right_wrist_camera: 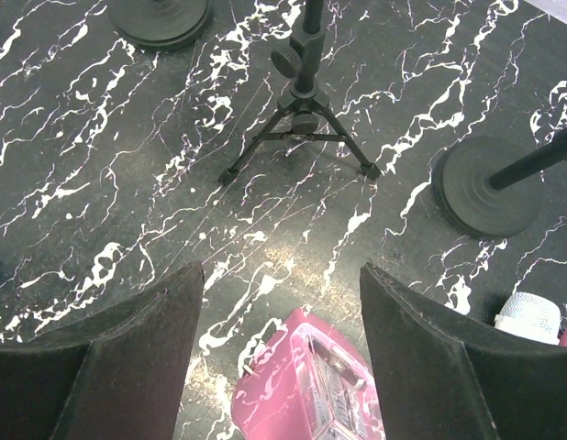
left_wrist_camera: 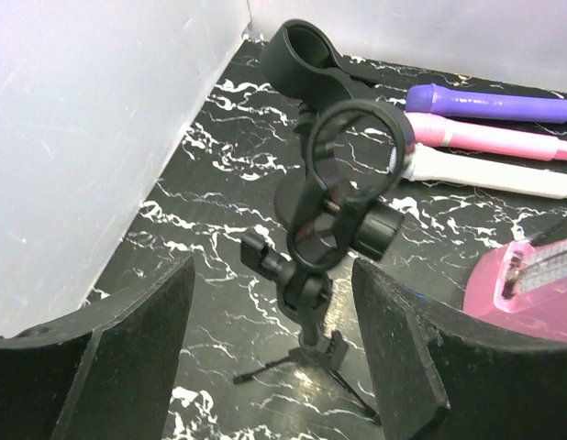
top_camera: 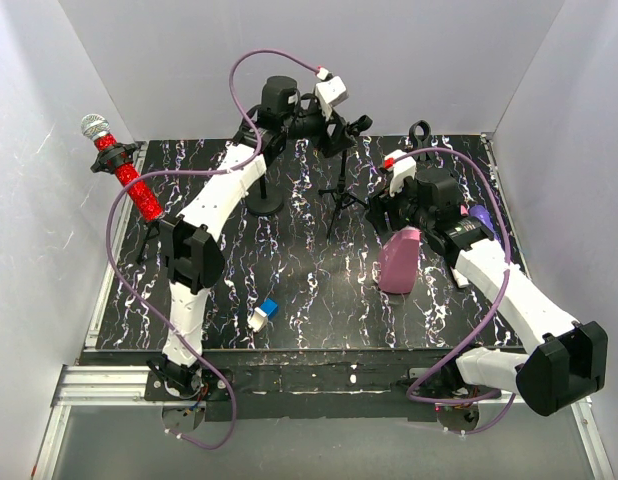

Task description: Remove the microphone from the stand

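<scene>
**Left jaws open at an empty clip; red mic still mounted**

Left gripper (left_wrist_camera: 272, 293): fingers spread wide, nothing between them. It faces the tripod stand (left_wrist_camera: 306, 302) toward the back edge of the table (top_camera: 319, 300). That stand's clip (left_wrist_camera: 311, 220) is an open ring with no microphone seated in it.

Right gripper (right_wrist_camera: 282, 275): also parted and holding nothing. It hangs over a pink glittery object (top_camera: 399, 260) standing right of centre, which looks clear of both fingers.

Three loose microphones lie side by side near the right edge: purple (left_wrist_camera: 494, 103), pink (left_wrist_camera: 494, 137) and white (left_wrist_camera: 504, 174).

Task item: the red microphone (top_camera: 129, 180) sits tilted in the holder (top_camera: 111, 160) of a stand at the table's left edge, head up and outward, well away from both grippers.

Judgement: the removal is not done for the red mic — it is the only one I can see in a stand. The step in hand reads as a reach, not a grasp.

The next move calls for closing the left gripper on the tripod stand it already faces.
</scene>
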You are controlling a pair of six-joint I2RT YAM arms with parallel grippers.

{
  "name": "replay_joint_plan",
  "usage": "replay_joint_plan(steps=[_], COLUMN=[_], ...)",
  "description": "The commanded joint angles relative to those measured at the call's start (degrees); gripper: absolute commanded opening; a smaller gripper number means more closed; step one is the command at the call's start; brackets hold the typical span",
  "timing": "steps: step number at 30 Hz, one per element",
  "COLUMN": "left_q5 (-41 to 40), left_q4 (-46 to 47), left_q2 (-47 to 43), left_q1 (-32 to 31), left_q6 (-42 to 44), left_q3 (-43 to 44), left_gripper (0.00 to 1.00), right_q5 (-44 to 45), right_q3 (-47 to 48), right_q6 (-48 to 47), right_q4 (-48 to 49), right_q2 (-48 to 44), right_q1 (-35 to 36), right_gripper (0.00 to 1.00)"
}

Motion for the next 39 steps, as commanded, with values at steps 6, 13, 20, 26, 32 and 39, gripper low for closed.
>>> replay_joint_plan(steps=[6, 13, 20, 26, 32, 39], left_q5=[5.32, 2.97, -13.63, -38.66, -46.71, -46.37], left_q4=[1.56, 1.21, 3.23, -3.26, -7.85, -7.95], left_q2=[5.84, -2.05, -16.90, -23.07, -22.46, -22.36], left_q1=[-0.56, -0.56, -0.91, -1.26, -1.43, -2.49], left_q6=[0.48, -4.79, -18.57, -32.90, -44.97, -48.57], left_q3=[8.85, 0.70, -16.26, -20.07, -18.21, -22.59], left_gripper=[0.56, 0.04, 0.00, 0.00, 0.00, 0.00], right_q5=[-1.21, -1.73, -5.86, -10.08, -17.54, -33.02], right_q3=[0.76, 2.25, 9.10, 15.69, 20.89, 16.32], right_q6=[1.23, 1.93, 5.44, 8.78, 21.15, 43.12], right_q4=[0.07, -0.01, -4.84, -7.40, -4.87, 12.62], right_q2=[-0.59, 1.34, 8.36, 15.74, 22.43, 26.12], right_q1=[-0.38, -0.30, -0.47, -0.56, -0.47, -0.47], right_gripper=[0.75, 0.75, 0.74, 0.74, 0.72, 0.80])
